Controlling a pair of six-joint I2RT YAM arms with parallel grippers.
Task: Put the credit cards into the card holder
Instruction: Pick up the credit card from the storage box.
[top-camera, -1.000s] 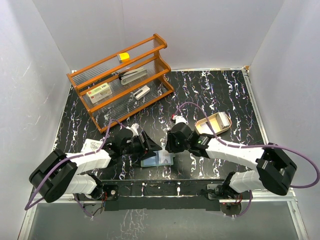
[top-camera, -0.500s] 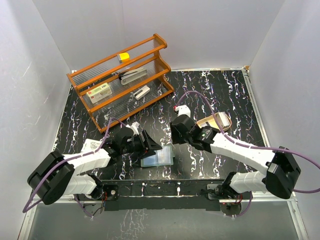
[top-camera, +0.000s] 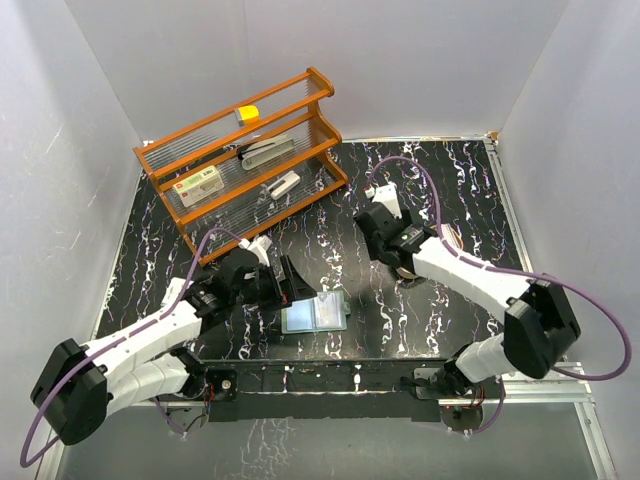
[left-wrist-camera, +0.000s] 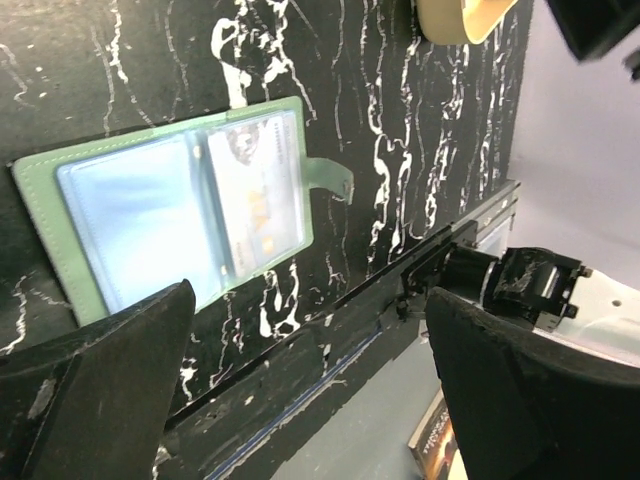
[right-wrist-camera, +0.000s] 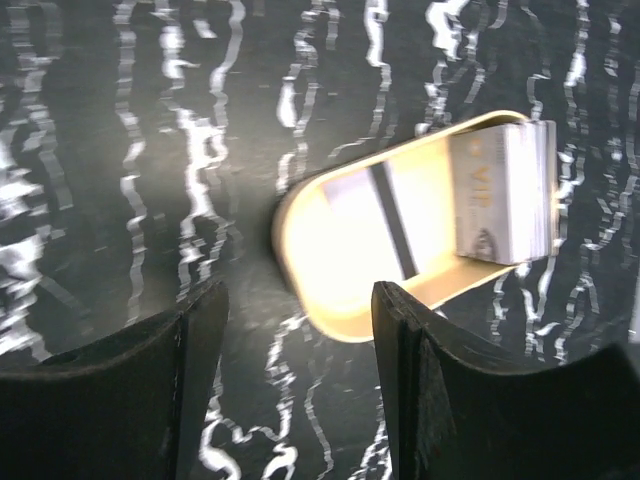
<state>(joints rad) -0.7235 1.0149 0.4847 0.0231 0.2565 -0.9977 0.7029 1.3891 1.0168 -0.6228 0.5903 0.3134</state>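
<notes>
Looking from the near edge: the card holder (top-camera: 315, 315) lies flat and open at the near middle of the black marbled table (top-camera: 450, 180), with one card (left-wrist-camera: 262, 190) already in a pocket. The left gripper (left-wrist-camera: 310, 310) sits just left of it, jaws wide, nothing in them. Farther back and to the right, the right gripper (right-wrist-camera: 300, 295) hangs over the tan tray (right-wrist-camera: 340, 270), jaws partly apart and empty. The remaining credit cards (right-wrist-camera: 505, 190) are stacked at one end of the tray, with one more lying flat beside them, so the right arm is clearly nearer. The tray's long axis runs diagonally. The orange rack (top-camera: 240, 150) is far left, well apart.
</notes>
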